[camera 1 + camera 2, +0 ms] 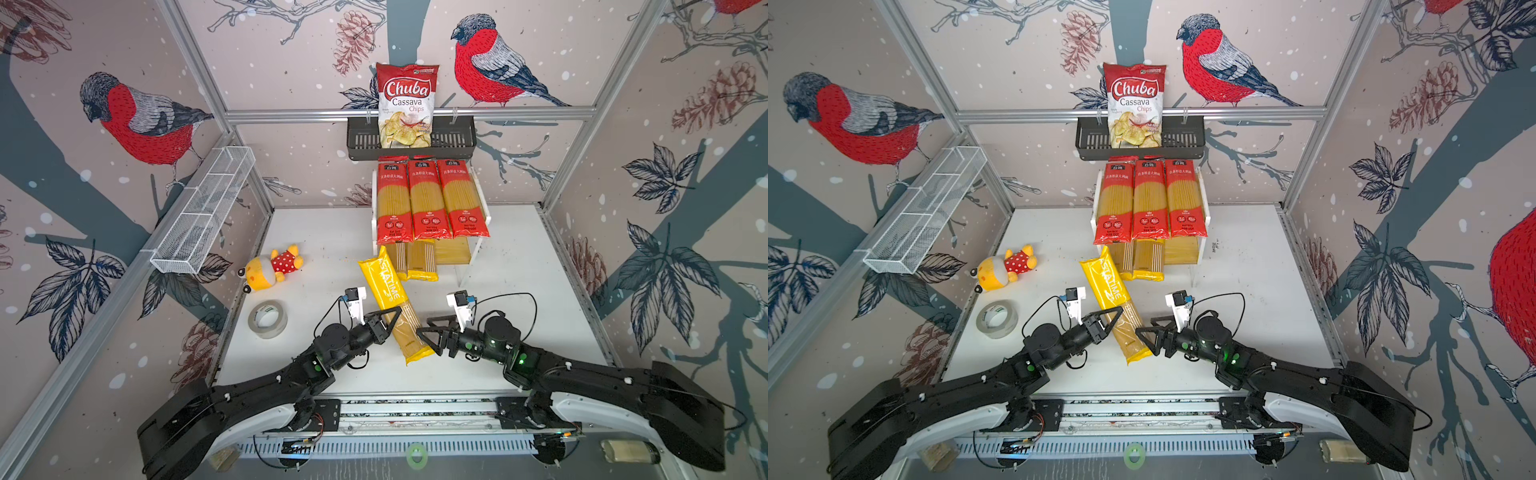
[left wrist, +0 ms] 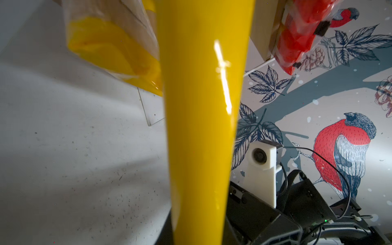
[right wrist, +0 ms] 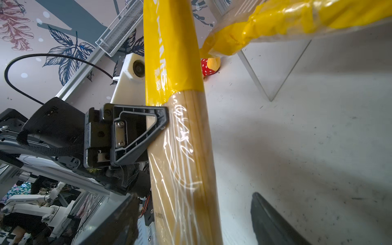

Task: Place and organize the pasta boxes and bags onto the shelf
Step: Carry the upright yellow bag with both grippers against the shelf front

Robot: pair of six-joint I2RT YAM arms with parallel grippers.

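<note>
Three red pasta packs [image 1: 428,199] lie side by side on the top tier of the shelf [image 1: 453,251]. Two yellow packs [image 1: 422,262] sit on the lower tier, their ends sticking out in front. A third yellow pack [image 1: 382,282] [image 1: 1104,278] runs diagonally from the shelf front toward me. My left gripper [image 1: 390,318] [image 1: 1111,318] [image 2: 197,233] is shut on its middle, where yellow print meets clear window. My right gripper [image 1: 424,326] [image 1: 1144,325] [image 3: 193,196] is open, its fingers standing apart on either side of the pack's near end.
A Chuba chips bag [image 1: 405,104] stands in the black basket [image 1: 453,141] above the shelf. A white wire basket [image 1: 208,208] hangs on the left wall. A yellow plush toy [image 1: 272,268] and a tape roll [image 1: 268,319] lie on the table at the left.
</note>
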